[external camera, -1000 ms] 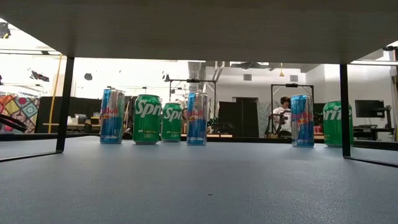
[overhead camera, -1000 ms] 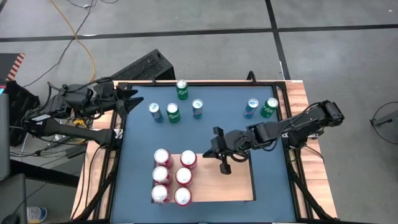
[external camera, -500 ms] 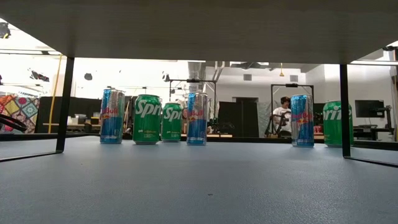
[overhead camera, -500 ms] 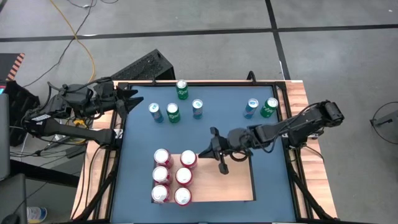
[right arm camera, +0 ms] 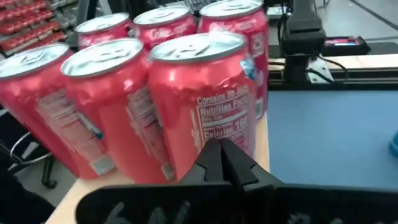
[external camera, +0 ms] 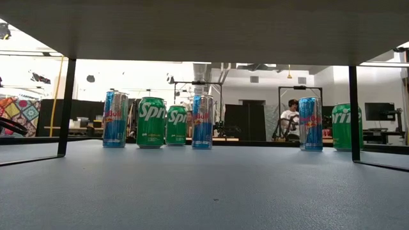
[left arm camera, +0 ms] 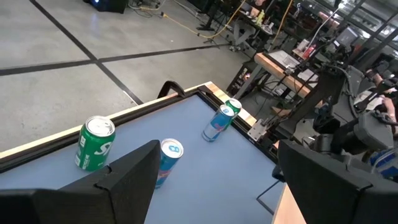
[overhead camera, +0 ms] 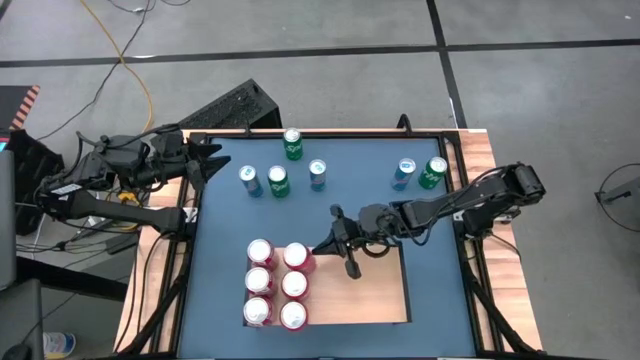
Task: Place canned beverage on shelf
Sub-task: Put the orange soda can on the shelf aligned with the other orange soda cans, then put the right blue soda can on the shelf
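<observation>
Red can (overhead camera: pixel 296 257) is now sitting closer against its row on the shelf (overhead camera: pixel 375 295); your right gripper (overhead camera: pixel 322 245), fingers closed and empty, is nudging it.

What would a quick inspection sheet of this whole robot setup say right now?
Surface: blue-grey tabletop mat inside a striped wooden frame.
Job's things: pale tan rectangular wooden shelf board carrying six red cylindrical drink cans in two rows.
Clutter: three green and three blue cans standing on the mat's far side.
Grippers: right pincer, shut, against the nearest red can; left pincer open, parked at the table's far-left corner.
Cables: yellow and grey cords on the floor.
Surroundings: a person in the room behind.
</observation>
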